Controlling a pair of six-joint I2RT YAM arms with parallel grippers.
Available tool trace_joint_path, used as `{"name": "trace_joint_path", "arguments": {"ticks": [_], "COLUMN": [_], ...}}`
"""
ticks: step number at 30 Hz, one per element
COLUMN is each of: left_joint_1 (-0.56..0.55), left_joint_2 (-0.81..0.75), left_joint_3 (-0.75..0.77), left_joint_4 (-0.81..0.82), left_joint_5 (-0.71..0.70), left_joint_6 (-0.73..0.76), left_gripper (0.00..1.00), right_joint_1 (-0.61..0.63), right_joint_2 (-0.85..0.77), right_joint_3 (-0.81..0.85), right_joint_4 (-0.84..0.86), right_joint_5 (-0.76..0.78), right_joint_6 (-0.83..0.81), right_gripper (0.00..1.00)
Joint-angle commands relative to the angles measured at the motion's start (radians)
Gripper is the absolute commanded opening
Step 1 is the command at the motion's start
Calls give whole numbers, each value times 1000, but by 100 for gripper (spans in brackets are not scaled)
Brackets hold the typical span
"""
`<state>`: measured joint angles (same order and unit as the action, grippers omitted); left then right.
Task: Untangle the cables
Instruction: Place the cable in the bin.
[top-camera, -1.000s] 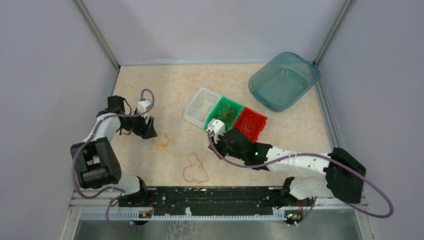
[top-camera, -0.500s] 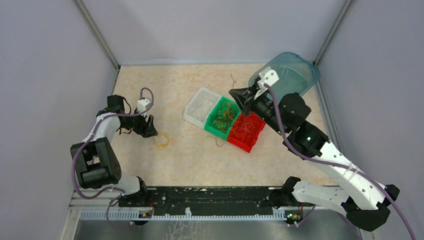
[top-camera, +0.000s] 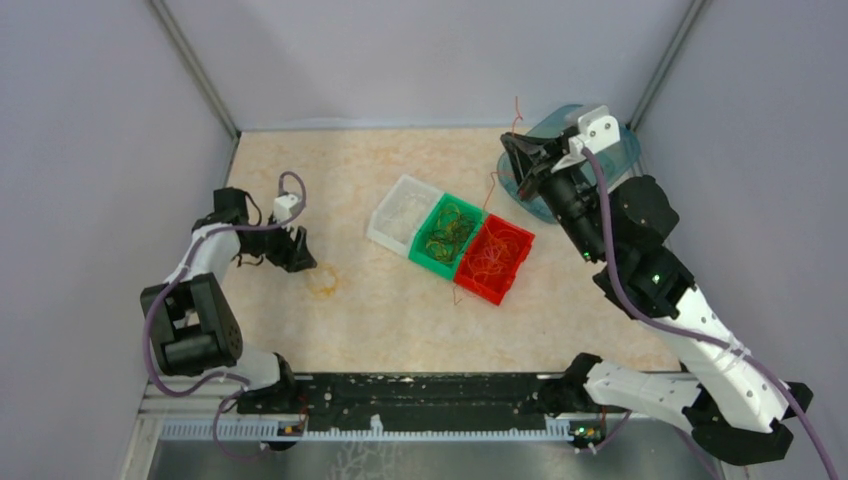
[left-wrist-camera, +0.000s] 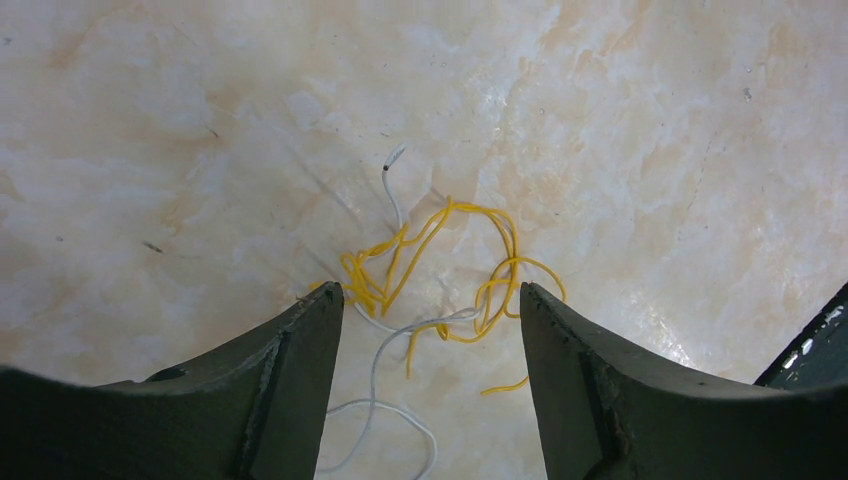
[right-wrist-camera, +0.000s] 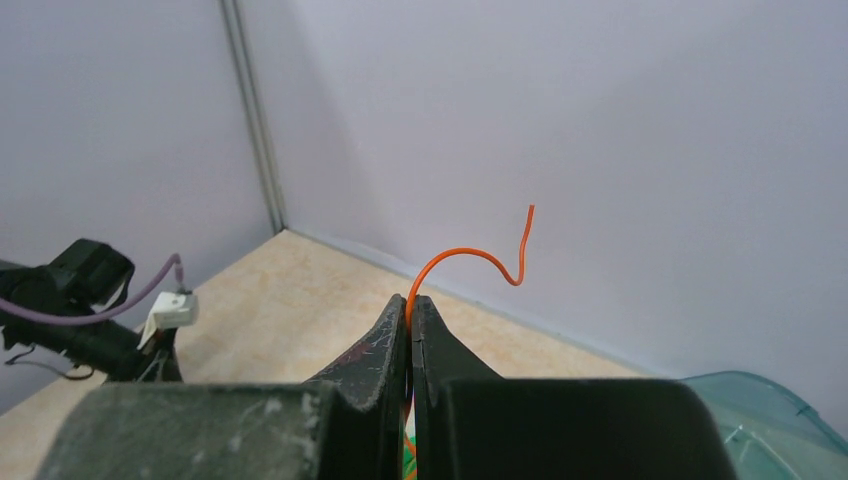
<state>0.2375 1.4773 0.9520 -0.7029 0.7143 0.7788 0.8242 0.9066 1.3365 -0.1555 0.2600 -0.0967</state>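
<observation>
Yellow cables (left-wrist-camera: 365, 278) lie tangled with a thin white cable (left-wrist-camera: 372, 365) on the table, directly between the fingers of my left gripper (left-wrist-camera: 430, 295), which is open and low over them. From above, that gripper (top-camera: 298, 262) sits at the left, with the yellow tangle (top-camera: 322, 285) faint beside it. My right gripper (right-wrist-camera: 411, 300) is shut on an orange cable (right-wrist-camera: 470, 252) that curls up out of its tips. In the top view the right gripper (top-camera: 512, 142) is raised beside the teal bin, and the orange cable (top-camera: 490, 190) hangs down from it towards the red box.
A row of three small boxes stands mid-table: white (top-camera: 392, 220), green (top-camera: 424, 252) and red (top-camera: 487, 291), the green and red ones holding cable tangles. A teal bin (top-camera: 625, 150) sits at the back right. Grey walls close in the left, back and right.
The right arm has swung up from the front middle of the table to the back right, lifting the orange cable off the table. The left gripper has stayed over the yellow tangle.
</observation>
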Motion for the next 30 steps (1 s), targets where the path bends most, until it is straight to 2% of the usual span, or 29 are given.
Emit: {"name": "trace_joint_path", "arguments": {"ticks": [1, 10, 19, 30], "left_joint_1": [-4, -6, -9, -15], "left_joint_2": [0, -4, -15, -8], "left_joint_3": [28, 39, 52, 48], "left_joint_4": [-10, -34, -51, -56], "left_joint_5": [43, 52, 59, 55], "left_joint_6": [-4, -1, 1, -1], "left_gripper": [71, 75, 77, 78], "right_joint_1": [-10, -22, -120, -205], "right_joint_2": [7, 18, 35, 135], "right_joint_3": [81, -50, -228, -402], "right_joint_4": [57, 98, 150, 182], "right_joint_5": [63, 117, 112, 113], "right_joint_6": [-58, -103, -101, 19], "right_gripper": [0, 0, 0, 0]}}
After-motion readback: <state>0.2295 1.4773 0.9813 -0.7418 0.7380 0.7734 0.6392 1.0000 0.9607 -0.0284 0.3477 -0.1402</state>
